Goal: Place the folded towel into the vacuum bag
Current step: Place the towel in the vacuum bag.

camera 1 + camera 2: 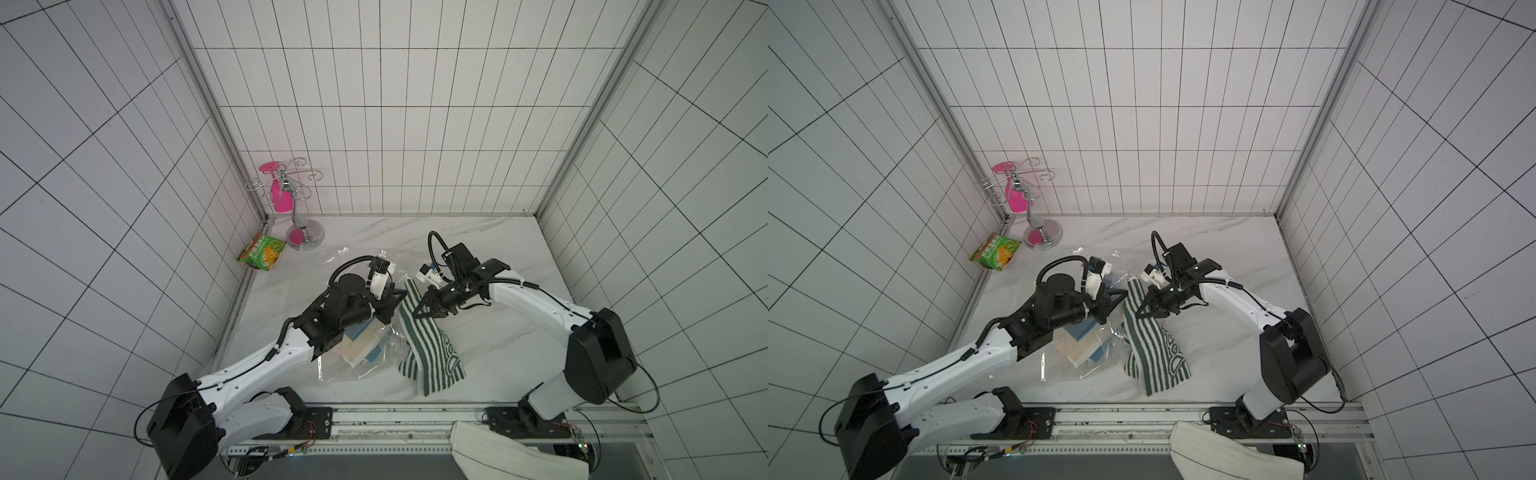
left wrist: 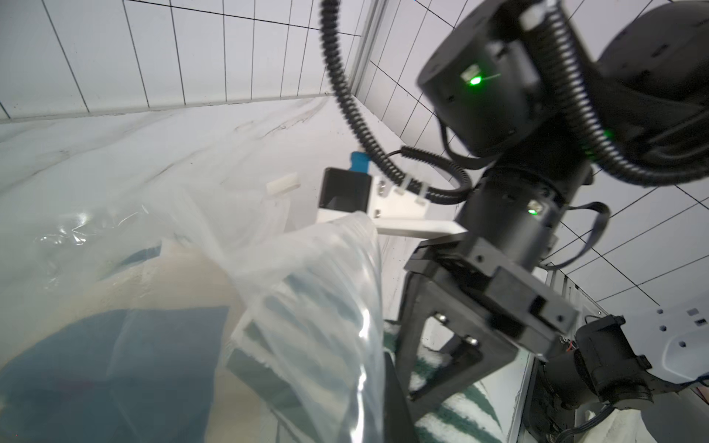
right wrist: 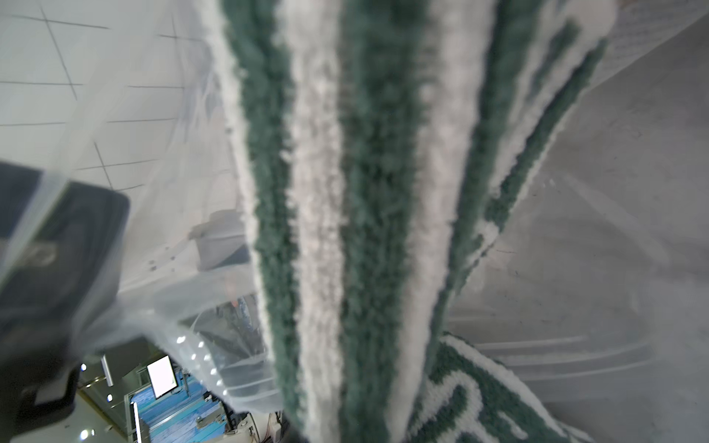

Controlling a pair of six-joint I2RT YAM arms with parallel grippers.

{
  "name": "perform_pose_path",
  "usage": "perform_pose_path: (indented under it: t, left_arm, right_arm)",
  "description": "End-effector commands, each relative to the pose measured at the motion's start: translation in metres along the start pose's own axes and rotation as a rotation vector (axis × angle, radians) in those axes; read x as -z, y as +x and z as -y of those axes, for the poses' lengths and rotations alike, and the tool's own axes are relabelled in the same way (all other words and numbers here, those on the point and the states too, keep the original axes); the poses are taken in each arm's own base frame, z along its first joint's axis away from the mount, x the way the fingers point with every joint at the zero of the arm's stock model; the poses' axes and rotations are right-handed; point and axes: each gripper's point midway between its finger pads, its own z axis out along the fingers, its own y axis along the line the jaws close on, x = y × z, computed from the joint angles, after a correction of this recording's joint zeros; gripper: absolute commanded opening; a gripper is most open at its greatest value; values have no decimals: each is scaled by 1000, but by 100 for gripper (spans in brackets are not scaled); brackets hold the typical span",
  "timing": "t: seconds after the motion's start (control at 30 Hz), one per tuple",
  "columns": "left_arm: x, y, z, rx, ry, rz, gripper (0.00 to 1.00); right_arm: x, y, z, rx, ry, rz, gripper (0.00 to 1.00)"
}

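Towel hangs pinched by right gripper beside the bag, whose lip left gripper clamps; next it likely needs feeding inside.

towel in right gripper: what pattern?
Towel: dark green and white stripes, clearest in the right wrist view.

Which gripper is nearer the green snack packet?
Left. The left gripper pinches the vacuum bag mid-table, on the side toward the snack packet; the right gripper, shut on the striped towel, sits beyond it, farther away.
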Motion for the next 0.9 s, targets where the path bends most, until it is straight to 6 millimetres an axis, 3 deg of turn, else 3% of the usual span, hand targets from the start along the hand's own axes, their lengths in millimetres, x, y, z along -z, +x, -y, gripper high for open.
perform_pose_path:
  t: [0.0, 0.13, 0.23, 0.33, 0.4, 0.57, 0.67, 0.73, 0.87]
  left_arm:
    - [-2, -22, 27, -64, 59, 69, 0]
    - [0, -25, 34, -78, 62, 79, 0]
    - [3, -27, 36, -90, 68, 87, 0]
    - [3, -25, 40, -92, 92, 75, 0]
    - [2, -22, 43, -82, 112, 62, 0]
    - [4, -15, 48, -65, 149, 43, 0]
    - [5, -9, 49, -59, 155, 26, 0]
    - [5, -5, 48, -52, 155, 18, 0]
    - [4, -2, 49, -44, 158, 11, 0]
  right_arm:
    - [2, -35, -35, 93, -104, 37, 0]
    - [-28, -37, -25, 50, -108, -23, 0]
    - [-31, -42, -28, 50, -102, -21, 0]
    - [-14, -67, -41, 67, -128, 57, 0]
    - [6, -95, -47, 50, -162, 144, 0]
    - [61, -159, -71, -6, -396, 315, 0]
    - [77, -195, -72, -87, -524, 386, 0]
    - [79, -219, -57, -180, -548, 458, 0]
    - [46, -249, 11, -397, -351, 558, 0]
